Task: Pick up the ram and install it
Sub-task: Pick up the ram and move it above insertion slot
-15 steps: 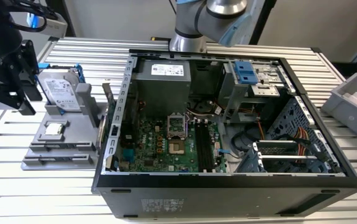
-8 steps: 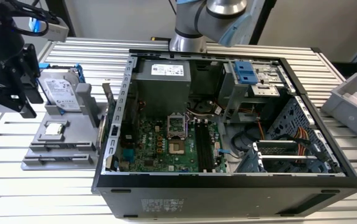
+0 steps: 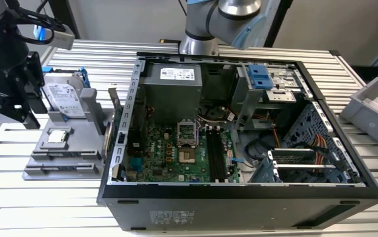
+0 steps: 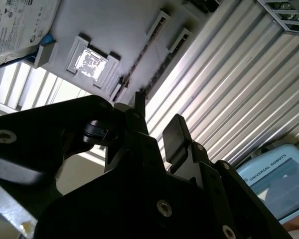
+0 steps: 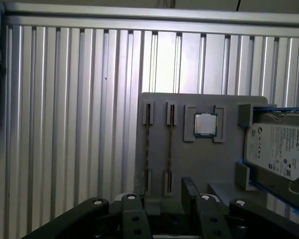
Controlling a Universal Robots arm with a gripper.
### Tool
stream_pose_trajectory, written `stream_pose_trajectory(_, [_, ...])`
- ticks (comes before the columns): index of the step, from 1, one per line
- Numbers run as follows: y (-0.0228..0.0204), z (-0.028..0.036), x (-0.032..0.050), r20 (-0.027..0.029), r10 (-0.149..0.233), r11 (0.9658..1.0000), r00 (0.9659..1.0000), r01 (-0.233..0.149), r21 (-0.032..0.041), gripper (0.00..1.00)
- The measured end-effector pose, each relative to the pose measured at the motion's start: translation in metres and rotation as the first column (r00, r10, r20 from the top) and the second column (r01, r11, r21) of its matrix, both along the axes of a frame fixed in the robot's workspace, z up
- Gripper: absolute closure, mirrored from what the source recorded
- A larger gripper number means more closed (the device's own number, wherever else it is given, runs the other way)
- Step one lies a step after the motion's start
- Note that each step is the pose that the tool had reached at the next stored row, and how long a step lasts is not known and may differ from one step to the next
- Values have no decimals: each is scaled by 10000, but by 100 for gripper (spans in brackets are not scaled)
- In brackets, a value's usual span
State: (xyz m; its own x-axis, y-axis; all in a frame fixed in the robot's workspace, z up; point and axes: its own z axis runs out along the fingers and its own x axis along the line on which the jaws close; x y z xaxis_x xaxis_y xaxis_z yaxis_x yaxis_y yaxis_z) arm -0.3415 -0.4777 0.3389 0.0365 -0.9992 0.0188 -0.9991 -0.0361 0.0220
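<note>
Gripper hangs empty, jaws apart, above the gray holder — the ram stands edge-up in its slot (a thin target). A slightly offset descent risks striking the slot walls — or missing.

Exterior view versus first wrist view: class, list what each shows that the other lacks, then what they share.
Exterior view: the open computer case with its motherboard, the arm's base, a gray bin at the exterior view's right. First wrist view: two narrow slots in the gray holder, a thin stick on edge in each, and the open pincer, holding nothing. Both: the gray holder, the square silver chip and the hard drive.
</note>
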Motion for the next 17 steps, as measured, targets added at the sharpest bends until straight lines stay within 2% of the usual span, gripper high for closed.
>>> stream_pose_trajectory(2, [1, -38, 0, 0, 0, 10000, 10000, 0, -57, 0])
stream_pose_trajectory(8, [2, -85, 0, -1, 0, 9999, 10000, 0, -108, 0])
stream_pose_trajectory(17, [2, -100, 0, 4, 0, 9999, 10000, 0, -107, 0])
